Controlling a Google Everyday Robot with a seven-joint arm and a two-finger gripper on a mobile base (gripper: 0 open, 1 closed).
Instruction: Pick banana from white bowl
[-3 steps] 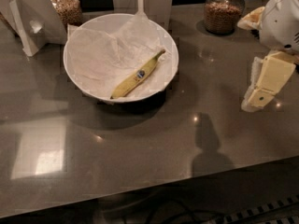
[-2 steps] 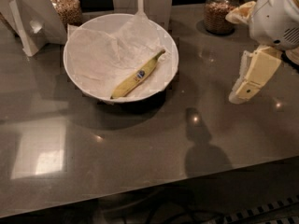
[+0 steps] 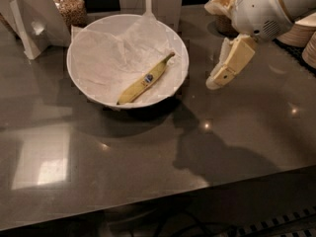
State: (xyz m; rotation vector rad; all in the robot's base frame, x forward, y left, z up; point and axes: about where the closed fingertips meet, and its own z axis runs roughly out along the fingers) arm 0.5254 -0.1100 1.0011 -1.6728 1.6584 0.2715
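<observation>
Banana (image 3: 145, 79) lying diagonally on crinkled paper (image 3: 118, 48) inside white bowl (image 3: 70, 75), gripper (image 3: 213, 83) hanging just outside the rim, holding nothing, fully open; likely hazards: clipping the rim on entry, or pinching paper with fruit.

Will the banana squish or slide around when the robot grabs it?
Probably firm: the banana looks yellow with a greenish stem, so it should hold its shape. It lies on crinkled paper in the white bowl, so it may slide or drag the paper. The gripper hangs beside the bowl, apart from it.
</observation>
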